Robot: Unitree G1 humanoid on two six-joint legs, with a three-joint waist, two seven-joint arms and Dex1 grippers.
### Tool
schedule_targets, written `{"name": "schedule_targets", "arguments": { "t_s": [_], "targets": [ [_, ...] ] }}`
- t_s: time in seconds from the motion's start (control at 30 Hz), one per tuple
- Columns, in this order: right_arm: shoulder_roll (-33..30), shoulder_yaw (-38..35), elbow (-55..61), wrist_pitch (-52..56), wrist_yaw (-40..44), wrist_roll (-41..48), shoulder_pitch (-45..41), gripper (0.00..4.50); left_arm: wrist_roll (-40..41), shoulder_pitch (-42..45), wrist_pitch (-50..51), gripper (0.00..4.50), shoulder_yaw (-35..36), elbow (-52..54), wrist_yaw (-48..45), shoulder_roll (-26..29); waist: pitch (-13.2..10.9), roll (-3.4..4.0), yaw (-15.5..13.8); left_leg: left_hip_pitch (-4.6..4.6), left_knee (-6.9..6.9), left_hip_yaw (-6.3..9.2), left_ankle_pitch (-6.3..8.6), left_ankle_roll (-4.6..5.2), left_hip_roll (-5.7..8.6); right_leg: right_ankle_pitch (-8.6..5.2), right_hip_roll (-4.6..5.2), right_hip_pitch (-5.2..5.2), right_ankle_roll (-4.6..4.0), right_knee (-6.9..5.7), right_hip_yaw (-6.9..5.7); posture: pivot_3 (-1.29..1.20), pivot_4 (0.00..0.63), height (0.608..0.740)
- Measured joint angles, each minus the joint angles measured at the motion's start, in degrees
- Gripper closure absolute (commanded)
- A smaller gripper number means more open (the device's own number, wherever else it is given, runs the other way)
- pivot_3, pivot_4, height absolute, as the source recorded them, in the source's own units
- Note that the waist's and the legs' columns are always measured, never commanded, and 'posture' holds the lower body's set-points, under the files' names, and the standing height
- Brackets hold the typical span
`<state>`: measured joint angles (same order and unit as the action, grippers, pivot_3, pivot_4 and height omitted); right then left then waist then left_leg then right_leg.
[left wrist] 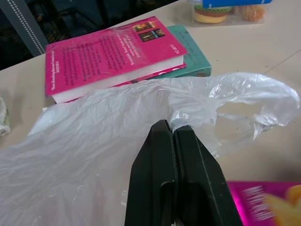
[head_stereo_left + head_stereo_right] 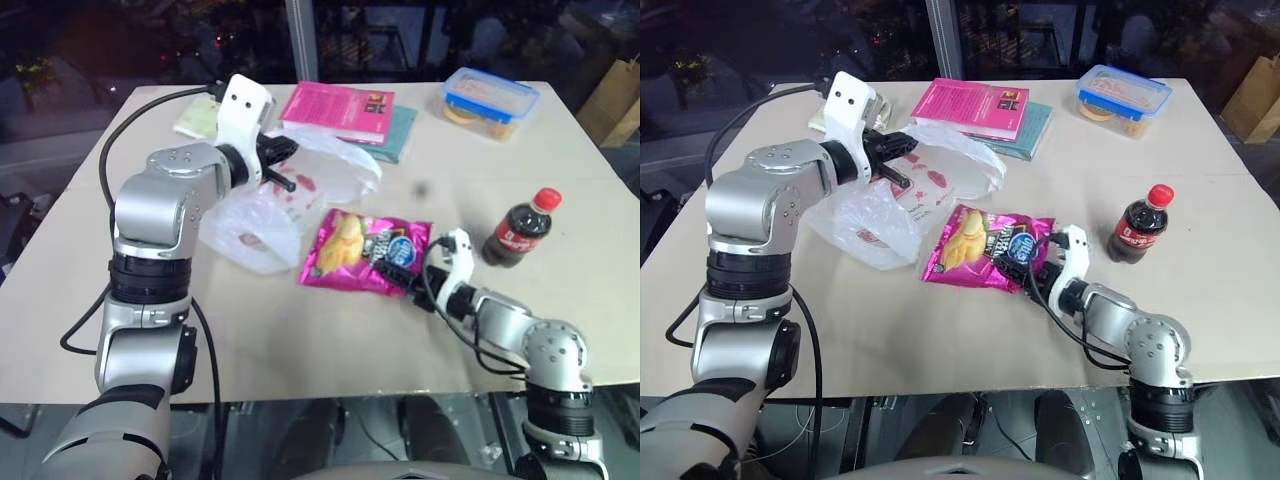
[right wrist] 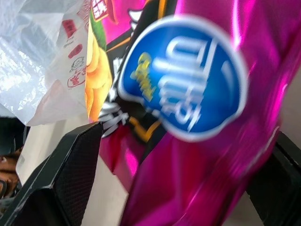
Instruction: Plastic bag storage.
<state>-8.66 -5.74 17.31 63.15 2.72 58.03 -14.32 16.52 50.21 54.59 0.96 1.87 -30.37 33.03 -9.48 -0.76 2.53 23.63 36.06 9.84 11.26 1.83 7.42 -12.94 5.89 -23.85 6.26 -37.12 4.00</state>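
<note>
— What's nearest you?
— My right gripper (image 2: 412, 283), lower right of the frame, fingers spread around the edge of the magenta snack packet (image 2: 365, 250).
— And the plastic bag (image 2: 262, 212)?
— Centre-left, behind that packet, before the pink book (image 2: 340, 110). My left gripper (image 1: 173, 133) is pinching its edge.

A pale beige table (image 2: 330, 340) carries 1 plastic bag (image 2: 255, 230), 1 magenta snack packet (image 2: 365, 252) just beside it, 1 cola bottle (image 2: 520, 230), 1 pink book (image 2: 338, 108) on a teal one, a blue-lidded food box (image 2: 490, 100), and what may be a pale green pouch (image 2: 198, 118).
</note>
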Motion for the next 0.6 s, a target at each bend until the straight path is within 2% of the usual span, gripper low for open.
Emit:
{"name": "schedule_targets", "arguments": {
  "t_s": [0.07, 0.13, 0.3, 0.43, 0.6],
  "targets": [
    [-0.15, 2.07, -2.17, -2.77, 2.85, -3.04, -0.50, 0.65, 0.23, -0.93, 0.23, 4.50, 0.76, 0.65, 0.37, 0.07, 0.04, -0.01, 0.21, -0.05, 0.00, -0.04, 0.00, -0.01, -0.02, 0.00, -0.02, 0.01, 0.00, 0.00, 0.04, 0.00, 0.150, 0.740],
    [-0.49, 4.84, -4.91, -6.49, 6.71, -7.18, -1.40, 0.65, 0.53, -1.73, 0.84, 4.50, 0.85, 1.49, 0.75, 0.11, 0.05, -0.03, 0.28, -0.17, 0.00, -0.05, 0.01, -0.02, -0.04, 0.00, -0.06, 0.10, 0.00, -0.02, 0.05, 0.00, 0.150, 0.740],
    [-0.03, 5.84, -6.99, -9.66, 11.48, -10.02, -1.77, 0.65, 0.84, -2.07, 1.29, 4.50, 1.79, 2.19, 1.15, 0.32, 0.06, -0.04, 0.27, -0.42, -0.04, -0.05, 0.06, -0.09, -0.10, 0.00, -0.12, 0.31, 0.00, -0.04, 0.08, 0.00, 0.150, 0.740],
    [0.03, 4.40, -6.50, -8.17, 12.06, -8.41, -1.58, 0.65, 1.63, -2.20, 1.46, 4.50, 3.23, 2.19, 1.81, 0.31, 0.05, -0.03, 0.08, -0.42, -0.06, -0.04, 0.07, -0.10, -0.11, 0.00, -0.12, 0.29, -0.01, -0.04, 0.09, 0.00, 0.150, 0.740],
    [-0.44, 2.26, -0.97, -1.22, 11.50, -0.87, 0.20, 0.65, 3.50, -2.19, 1.48, 4.50, 5.71, 2.04, 1.88, -0.37, 0.05, -0.02, -0.19, 0.04, 0.03, 0.00, 0.07, -0.13, -0.08, 0.01, -0.10, -0.04, -0.03, -0.02, 0.08, 0.00, 0.150, 0.740]
  ]
}}
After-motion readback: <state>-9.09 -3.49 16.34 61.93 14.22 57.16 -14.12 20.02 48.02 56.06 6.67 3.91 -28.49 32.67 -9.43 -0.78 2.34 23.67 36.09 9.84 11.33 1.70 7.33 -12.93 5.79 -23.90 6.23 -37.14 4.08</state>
